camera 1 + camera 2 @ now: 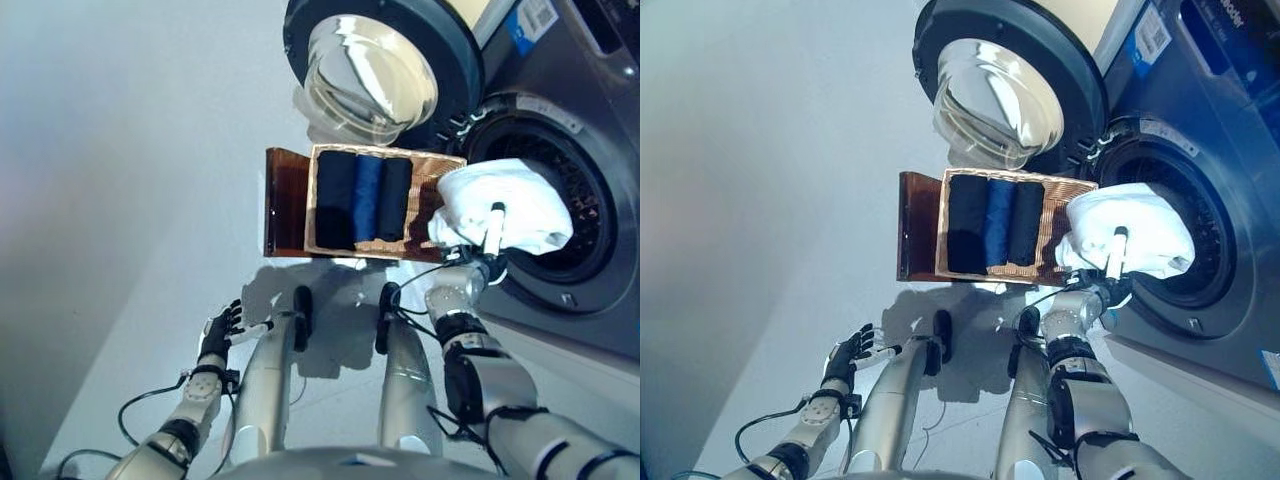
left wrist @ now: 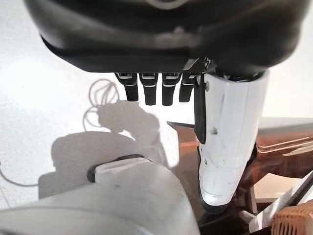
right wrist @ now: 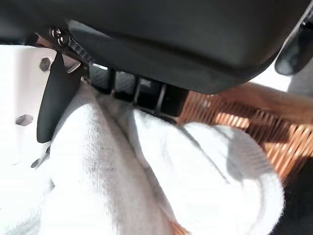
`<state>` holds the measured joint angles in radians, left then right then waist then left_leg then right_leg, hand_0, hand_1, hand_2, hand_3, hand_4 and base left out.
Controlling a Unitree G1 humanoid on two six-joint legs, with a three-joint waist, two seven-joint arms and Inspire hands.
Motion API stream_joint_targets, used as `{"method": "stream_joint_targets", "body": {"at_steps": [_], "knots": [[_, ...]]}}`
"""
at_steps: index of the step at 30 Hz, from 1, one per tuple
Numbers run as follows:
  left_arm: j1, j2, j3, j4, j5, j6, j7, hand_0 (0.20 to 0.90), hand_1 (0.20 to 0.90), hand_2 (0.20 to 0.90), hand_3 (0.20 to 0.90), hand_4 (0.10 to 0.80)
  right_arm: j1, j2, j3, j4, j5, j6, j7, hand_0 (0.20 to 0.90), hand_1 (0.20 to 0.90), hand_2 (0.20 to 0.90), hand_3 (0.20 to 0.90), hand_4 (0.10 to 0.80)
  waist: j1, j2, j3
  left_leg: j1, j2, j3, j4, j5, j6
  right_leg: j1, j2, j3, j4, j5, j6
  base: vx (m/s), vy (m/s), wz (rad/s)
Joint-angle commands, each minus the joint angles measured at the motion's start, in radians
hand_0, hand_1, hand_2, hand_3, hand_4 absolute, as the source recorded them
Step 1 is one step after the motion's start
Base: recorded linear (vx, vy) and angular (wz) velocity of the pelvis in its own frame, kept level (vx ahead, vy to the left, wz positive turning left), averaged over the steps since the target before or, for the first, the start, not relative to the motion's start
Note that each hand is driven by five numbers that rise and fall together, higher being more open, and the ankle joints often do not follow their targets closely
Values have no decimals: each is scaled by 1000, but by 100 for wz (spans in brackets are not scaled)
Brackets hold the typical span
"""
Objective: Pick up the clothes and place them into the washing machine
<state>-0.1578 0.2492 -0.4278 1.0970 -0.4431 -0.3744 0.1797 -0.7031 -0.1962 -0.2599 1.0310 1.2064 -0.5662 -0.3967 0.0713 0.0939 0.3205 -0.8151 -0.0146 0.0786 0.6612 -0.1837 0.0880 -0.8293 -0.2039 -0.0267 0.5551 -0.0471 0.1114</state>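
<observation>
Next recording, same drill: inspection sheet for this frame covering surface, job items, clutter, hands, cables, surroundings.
Surface: pale floor, bare around the basket.
Job's things: white garment bunched at the washing machine opening; door swung open. Wicker basket holds three folded dark and blue clothes.
Clutter: brown board beside the basket.
Hands: right hand curled on the white garment; left hand idle, fingers relaxed, low at the robot's left.
Cables: nothing seen apart from the robot's own.
Surroundings: nothing seen.

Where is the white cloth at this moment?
The white cloth is held in the right hand, at the right of both eye views, in front of the washing machine's open drum and beside the wicker basket.
</observation>
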Motion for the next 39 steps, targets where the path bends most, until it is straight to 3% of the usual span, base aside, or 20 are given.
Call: {"method": "stream_joint_targets", "body": {"at_steps": [1, 10, 17, 20, 23, 28, 32, 33, 36, 39], "knots": [[35, 23, 23, 6, -24, -25, 17, 900, 900, 900, 900, 800, -140, -207, 7, -33, -14, -132, 19, 200, 200, 200, 200, 300, 17, 65, -41, -31, 16, -87, 2, -38, -102, 46, 26, -55, 45, -124, -46, 3, 3, -6], [39, 36, 16, -8, -26, -24, 12, 900, 900, 900, 900, 800, -305, -425, 22, 74, -10, -101, 1, 200, 200, 200, 200, 300, 52, 118, -61, -60, -5, -90, -92, 12, -110, -1, 18, -32, 11, -118, -51, 20, -9, 8], [42, 37, -5, -69, -29, -40, 24, 900, 900, 900, 900, 800, -410, -635, 83, 83, -164, -94, -130, 200, 200, 200, 200, 300, 81, 180, -62, -82, -19, -99, -166, 57, -121, -44, 9, -20, -14, -106, -60, 22, -25, 11], [43, 35, -16, -82, -30, -50, 46, 900, 900, 900, 900, 800, -425, -673, 118, 13, -324, -96, -272, 200, 200, 200, 200, 300, 76, 194, -53, -83, -21, -97, -192, 73, -123, -56, 14, -7, -21, -102, -63, 22, 5, 12], [47, 34, -21, -89, -25, -54, 63, 900, 900, 900, 900, 800, -428, -718, 138, -10, -414, -83, -337, 200, 200, 200, 200, 300, 68, 201, -49, -81, -25, -93, -209, 80, -125, -64, 16, 4, -26, -97, -65, 23, 4, -7], [45, 38, -31, -116, -25, -66, 74, 900, 900, 900, 900, 800, -456, -783, 160, 15, -463, -58, -371, 200, 200, 200, 200, 300, 53, 215, -36, -79, -27, -69, -271, 135, -120, -84, 21, 19, -67, -43, -66, -56, 41, -6], [43, 37, -34, -137, -29, -76, 75, 900, 900, 900, 900, 800, -477, -831, 183, 10, -493, -55, -388, 200, 200, 200, 200, 300, 46, 228, -41, -56, -34, -68, -334, 139, -126, -85, 22, 49, -102, -49, -55, 24, 28, -20], [44, 38, -39, -148, -27, -78, 75, 900, 900, 900, 900, 800, -484, -839, 191, 13, -495, -53, -389, 200, 200, 200, 200, 300, 46, 235, -35, -61, -31, -58, -348, 169, -122, -95, 20, 44, -113, -21, -59, 0, 32, -12], [46, 36, -45, -148, -28, -77, 72, 900, 900, 900, 900, 800, -523, -864, 222, 24, -494, -43, -372, 200, 200, 200, 200, 300, 49, 244, -47, -48, -38, -61, -364, 149, -123, -105, 21, 69, -113, -37, -52, 15, 42, -9], [52, 36, -48, -147, -28, -77, 69, 900, 900, 900, 900, 800, -563, -880, 263, 24, -496, -36, -352, 200, 200, 200, 200, 300, 52, 259, -47, -60, -37, -44, -371, 175, -118, -128, 19, 77, -115, -10, -56, 26, 14, -18]]}}
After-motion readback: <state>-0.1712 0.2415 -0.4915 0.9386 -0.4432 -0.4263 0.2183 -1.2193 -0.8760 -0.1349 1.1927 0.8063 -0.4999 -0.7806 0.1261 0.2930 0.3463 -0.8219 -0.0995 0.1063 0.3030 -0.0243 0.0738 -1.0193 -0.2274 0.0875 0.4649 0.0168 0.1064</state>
